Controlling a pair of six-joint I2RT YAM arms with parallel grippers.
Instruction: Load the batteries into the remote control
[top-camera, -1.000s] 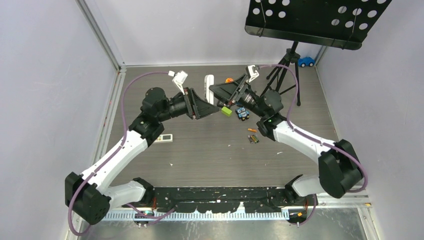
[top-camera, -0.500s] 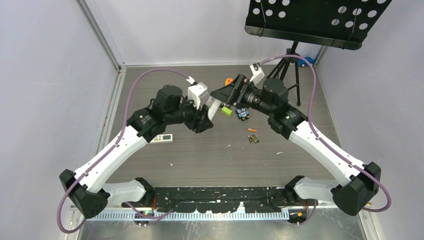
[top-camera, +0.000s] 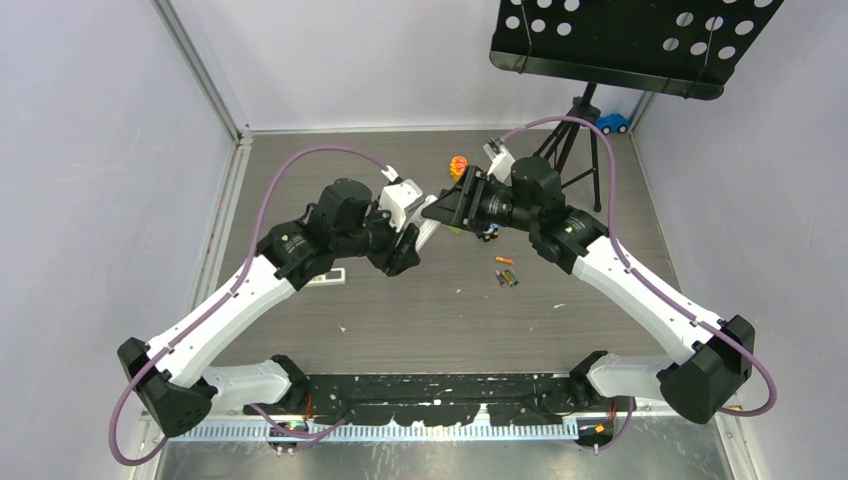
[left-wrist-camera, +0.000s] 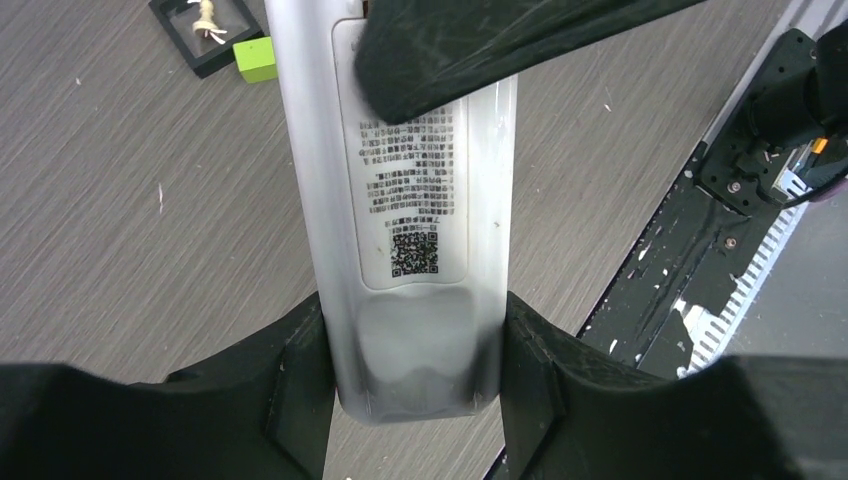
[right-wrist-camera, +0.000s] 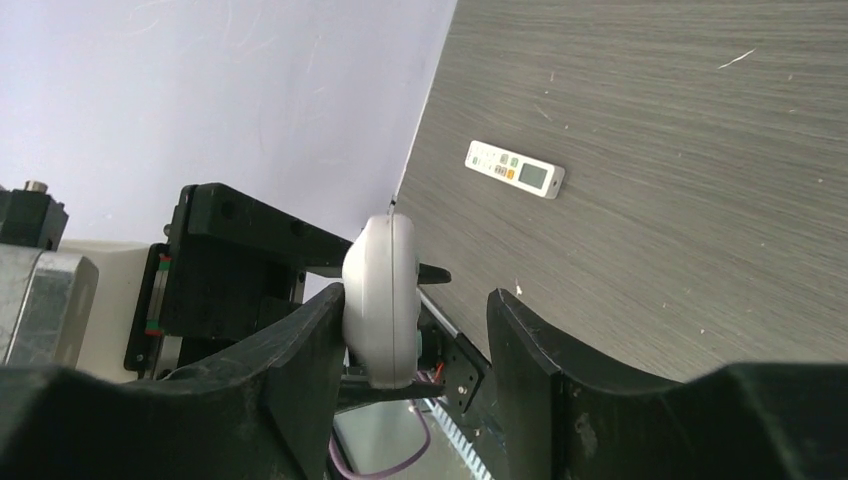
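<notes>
My left gripper (left-wrist-camera: 412, 312) is shut on the near end of the remote control (left-wrist-camera: 405, 200), a long white body held back-up with a printed label and QR code showing. It hangs above the table between both arms (top-camera: 427, 228). My right gripper (right-wrist-camera: 418, 300) straddles the remote's far end (right-wrist-camera: 381, 285). Its jaws are open: one finger (right-wrist-camera: 300, 340) touches the white body, the other (right-wrist-camera: 530, 350) stands clear of it. That black finger also crosses the remote's back in the left wrist view. The batteries (top-camera: 507, 277) lie on the table right of centre, one orange one (top-camera: 505, 260) just behind.
A small white remote (top-camera: 326, 276) with a display lies under the left arm, also in the right wrist view (right-wrist-camera: 515, 170). A green block (left-wrist-camera: 255, 58) and a black frame (left-wrist-camera: 205, 30) lie past the held remote. An orange toy (top-camera: 458, 165), tripod (top-camera: 580, 130) and blue car (top-camera: 612, 123) stand at the back.
The left arm turned and carried the remote toward the middle. The right gripper moved in over the remote's far end and its jaws narrowed around it.
</notes>
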